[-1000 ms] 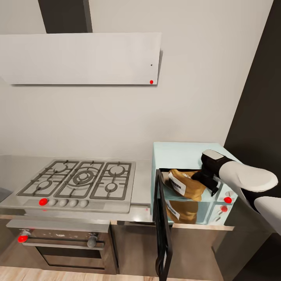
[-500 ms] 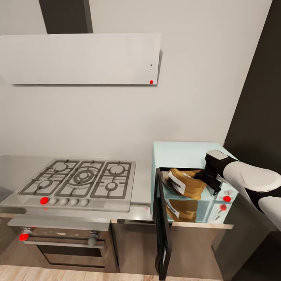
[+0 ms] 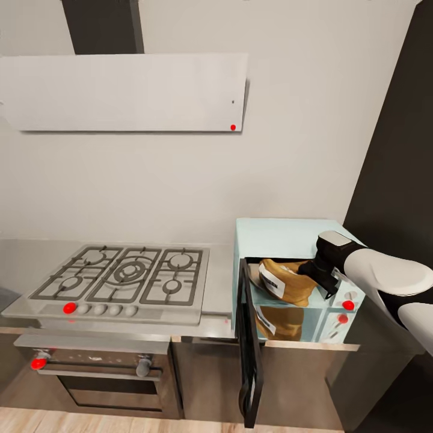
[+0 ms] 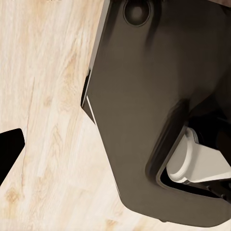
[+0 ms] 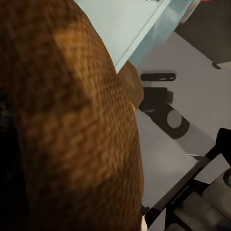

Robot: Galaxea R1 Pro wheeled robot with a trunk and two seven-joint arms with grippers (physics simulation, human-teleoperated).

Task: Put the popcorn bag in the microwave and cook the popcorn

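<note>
The pale mint microwave (image 3: 282,234) stands on the grey countertop (image 3: 220,282) to the right of the hob, its dark door (image 3: 249,355) swung open toward me. The tan popcorn bag (image 3: 284,281) hangs tilted inside the cavity, one white label facing out, its reflection on the floor below it. My right gripper (image 3: 314,274) is shut on the bag's right side at the opening. In the right wrist view the burlap bag (image 5: 67,125) is very close, with the mint microwave wall (image 5: 126,25) beyond. One dark fingertip (image 4: 9,150) of my left gripper shows over wooden floor.
A gas hob (image 3: 123,273) with a row of knobs sits left of the microwave, with a built-in oven (image 3: 96,379) beneath and a white range hood (image 3: 126,93) above. A dark tall panel (image 3: 400,180) rises at the right. My own dark base (image 4: 144,110) stands over the floor.
My right arm has kept the bag in nearly the same place in the microwave cavity. The head view has shifted slightly; the door and hob stay put.
</note>
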